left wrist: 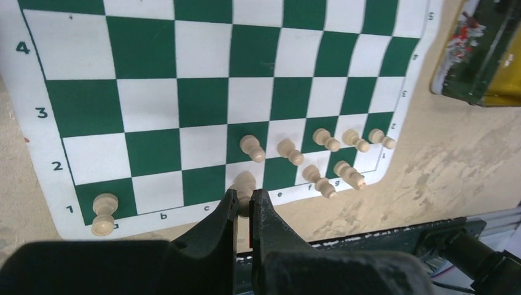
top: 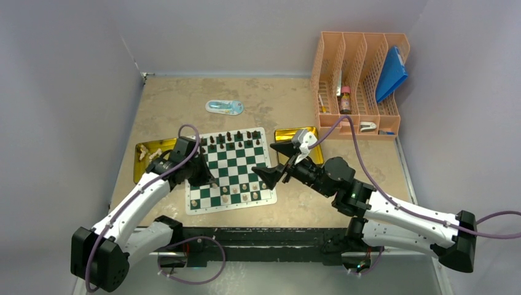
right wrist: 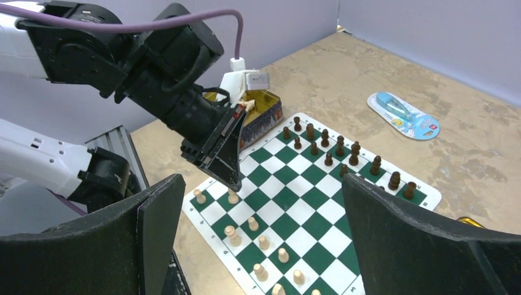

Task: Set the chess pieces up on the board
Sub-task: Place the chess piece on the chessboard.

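Chess pieces (top: pixel 236 192) stand in two camps on the board (top: pixel 232 167), which lies at the centre of the overhead view. Dark pieces (top: pixel 230 138) line its far edge and cream ones its near edge, with gaps in the cream back rank. The left gripper (top: pixel 206 175) reaches in from the lower left, forearm angled up and inward, fingers pointing down at the board's near-left part. The right gripper (top: pixel 273 161) hovers over the board's right edge, jaws spread wide with nothing between them. One gold tray (top: pixel 141 161) sits just left of the board. In the left wrist view, at bottom centre, the jaws are pinched on a cream piece (left wrist: pixel 244 183) held in the air in front of the first-rank square above the letter d. A pawn (left wrist: pixel 252 147) stands just above it, and a corner piece (left wrist: pixel 103 212) occupies the lower left. This looks like the moment of carrying the piece over the board. To set it down well, the base should sit flat inside its square before the jaws part. The jaws should open gently, and the lift should go straight up so neither finger tips the piece or brushes the pawn. In the right wrist view that gripper's own fingers (right wrist: pixel 156 236) fill the lower corners, far apart and empty. The left arm's wrist slopes steeply down from the upper left, its tips meeting the cream piece at left centre.
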Tool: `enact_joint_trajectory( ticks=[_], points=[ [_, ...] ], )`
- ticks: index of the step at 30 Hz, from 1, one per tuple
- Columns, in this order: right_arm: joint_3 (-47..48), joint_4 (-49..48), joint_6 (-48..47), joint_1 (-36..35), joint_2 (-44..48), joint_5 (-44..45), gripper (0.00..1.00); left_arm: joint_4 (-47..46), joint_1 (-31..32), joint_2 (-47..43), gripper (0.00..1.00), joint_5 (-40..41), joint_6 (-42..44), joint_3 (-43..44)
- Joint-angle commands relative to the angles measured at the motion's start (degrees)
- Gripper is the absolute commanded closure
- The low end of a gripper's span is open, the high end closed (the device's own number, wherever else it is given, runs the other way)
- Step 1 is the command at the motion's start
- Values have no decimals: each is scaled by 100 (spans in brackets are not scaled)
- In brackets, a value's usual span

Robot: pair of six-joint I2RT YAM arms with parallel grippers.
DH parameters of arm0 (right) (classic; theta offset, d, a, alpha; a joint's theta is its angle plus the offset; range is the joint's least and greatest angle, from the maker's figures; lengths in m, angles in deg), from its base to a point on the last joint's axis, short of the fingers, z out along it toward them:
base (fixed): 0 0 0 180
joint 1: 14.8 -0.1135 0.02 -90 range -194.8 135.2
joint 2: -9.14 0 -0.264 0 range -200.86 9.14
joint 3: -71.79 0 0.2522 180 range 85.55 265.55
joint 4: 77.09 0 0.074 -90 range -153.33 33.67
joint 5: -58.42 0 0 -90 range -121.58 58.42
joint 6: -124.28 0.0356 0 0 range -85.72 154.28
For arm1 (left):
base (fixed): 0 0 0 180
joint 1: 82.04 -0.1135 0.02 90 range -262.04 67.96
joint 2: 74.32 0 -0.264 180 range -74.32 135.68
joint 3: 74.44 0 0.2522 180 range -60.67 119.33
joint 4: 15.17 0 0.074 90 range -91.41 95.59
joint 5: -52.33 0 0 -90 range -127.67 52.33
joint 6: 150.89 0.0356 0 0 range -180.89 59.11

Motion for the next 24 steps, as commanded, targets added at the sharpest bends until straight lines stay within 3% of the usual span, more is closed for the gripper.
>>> enact_joint_trajectory(
  ticks=[1,12,24],
  points=[
    [-49,64,-197,23,296,101,1,-580,25,-92,100,331,-299,-353],
    [-261,-62,-335,23,512,132,1,-1357,26,-139,100,595,-266,-1112],
    [-295,-232,-451,23,277,97,1,-1572,25,157,100,615,-144,-1189]
  ],
)
